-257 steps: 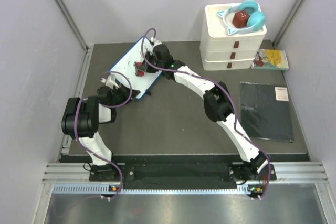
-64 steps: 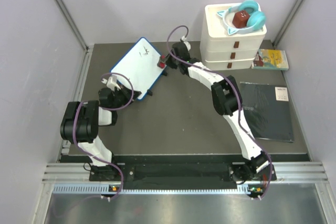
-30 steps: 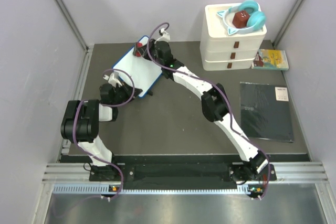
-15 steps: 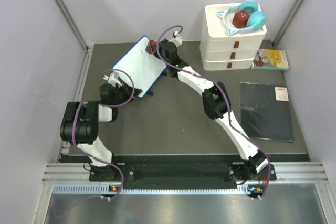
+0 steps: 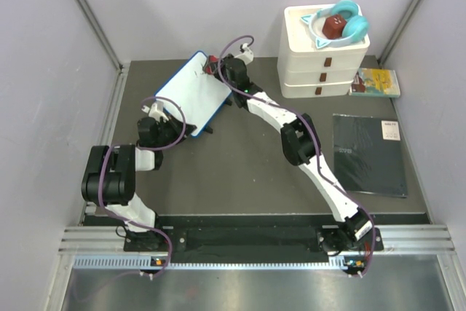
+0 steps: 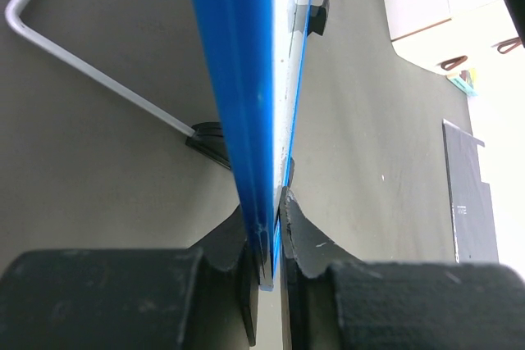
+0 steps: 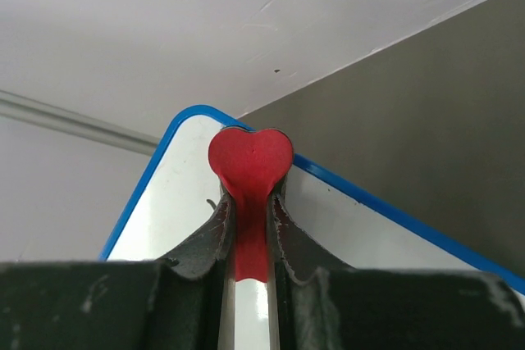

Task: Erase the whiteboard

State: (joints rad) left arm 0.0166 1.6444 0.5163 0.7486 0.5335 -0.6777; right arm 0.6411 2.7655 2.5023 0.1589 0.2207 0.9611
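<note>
Two end effectors share one board. The left end effector (image 6: 267, 231) is clenched on the blue frame at the near edge of the whiteboard (image 5: 186, 98). The board stands tilted at the far left of the table (image 5: 240, 172), propped on a wire stand (image 6: 90, 63) and black feet. The right end effector (image 7: 248, 206) grasps a red heart-shaped eraser (image 7: 250, 156) at the board's far rounded corner. A small black stroke (image 7: 212, 202) shows just left of the eraser. Whether the eraser touches the surface, I cannot tell.

The likely trouble is leverage. A push at the corner farthest from the pinch could twist the thin frame out of the left grip or rock the board on its stand. So near the rim, the eraser could also slip off the edge and miss the stroke beside it.
</note>
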